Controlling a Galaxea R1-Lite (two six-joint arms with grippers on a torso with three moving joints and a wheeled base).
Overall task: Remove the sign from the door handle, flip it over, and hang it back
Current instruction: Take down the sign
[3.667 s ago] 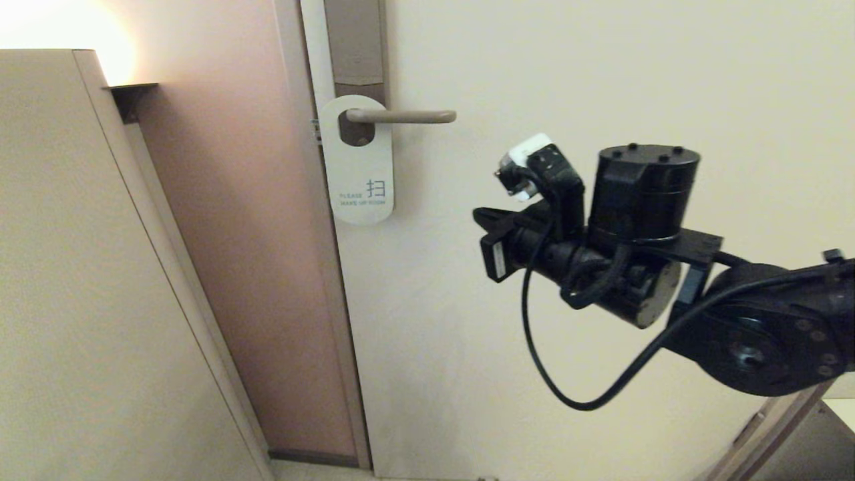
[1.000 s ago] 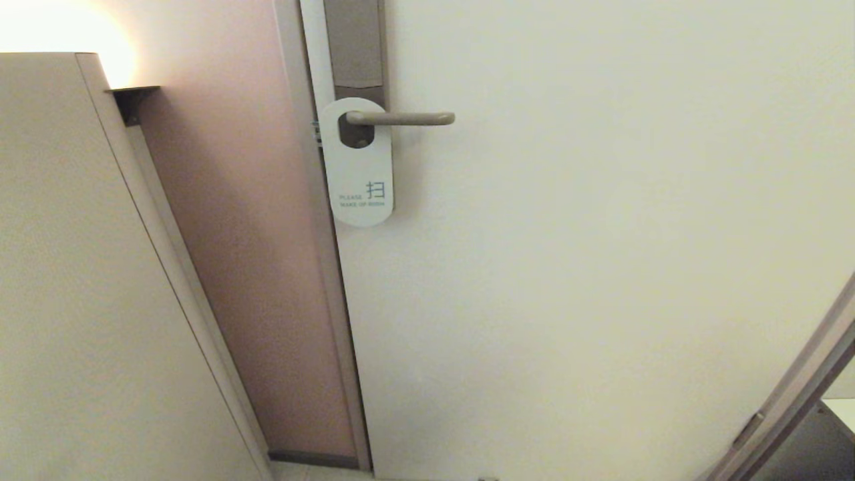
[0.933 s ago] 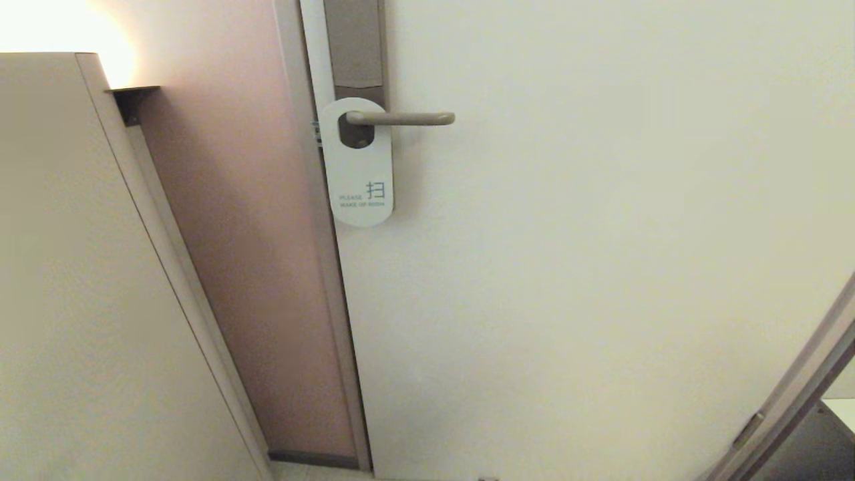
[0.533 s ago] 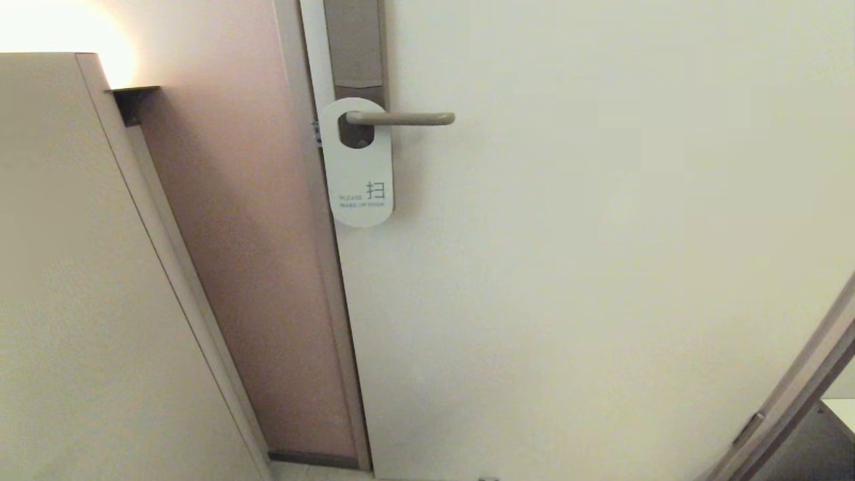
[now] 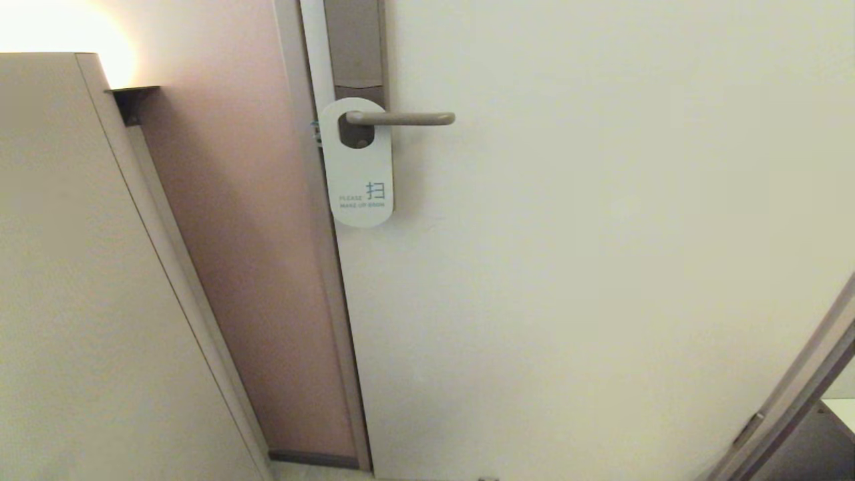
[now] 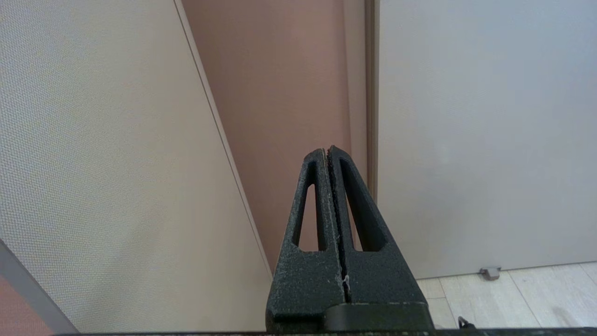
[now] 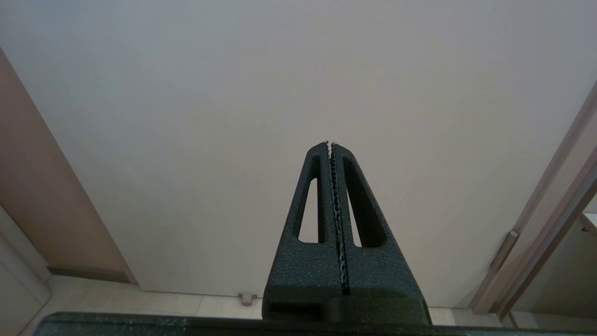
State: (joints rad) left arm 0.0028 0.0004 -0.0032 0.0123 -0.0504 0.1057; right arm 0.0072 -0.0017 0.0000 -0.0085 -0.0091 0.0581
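Left claw (image 6: 329,151) pressed together, empty, low before door edge. Right claw (image 7: 330,144) likewise together, empty, low before door panel. Neither arm shows in head view; both look parked, pointing at lower door.

Sign (image 5: 359,167) hangs on door handle (image 5: 401,119), white face out, blue text low, long axis vertical, hole around lever root. Handle runs horizontally, tip right.

Sign lies above both claws, at door's left edge. Left arm probably nearer. Judging by white face outward, flip appears done.

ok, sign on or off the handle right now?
On. The sign hangs by its hole on the door handle, white face with blue text outward.
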